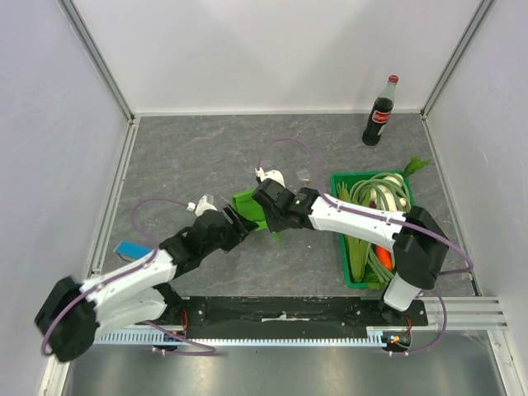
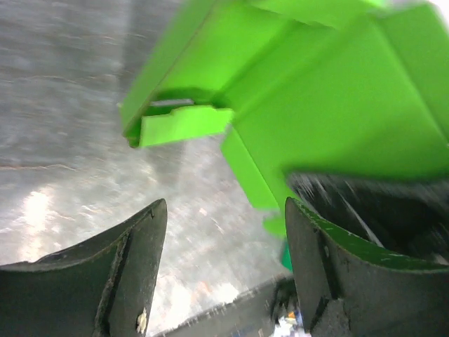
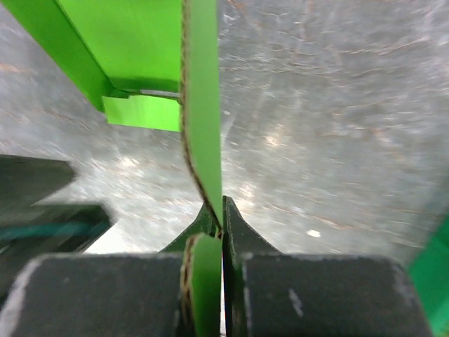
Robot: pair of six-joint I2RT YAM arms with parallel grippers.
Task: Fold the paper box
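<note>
**Paper box pinched by the right gripper at mid-table**

A grey table (image 1: pixel 206 157) is seen from above, closed in by pale walls. Along its right edge a dark-green crate (image 1: pixel 340 186) is set, filled with leafy vegetables and something orange. Near the far right corner a cola bottle (image 1: pixel 380 113) is stood upright, well apart from the crate.

About the middle of the table, just left of the crate, the paper box (image 1: pixel 246 202) is found between the two grippers, its lime-green walls and flaps partly raised. Whether it rests on the surface cannot be told.

The right gripper (image 3: pixel 222 210) is pressed together on one upright card wall of the box, whose edge is caught between the two fingers. The left gripper (image 2: pixel 224 210) is held with its jaws spread wide, nothing clamped between them, the box just beyond its fingertips.

Near the left edge a small blue block (image 1: pixel 132 248) is partly hidden by the left arm
</note>
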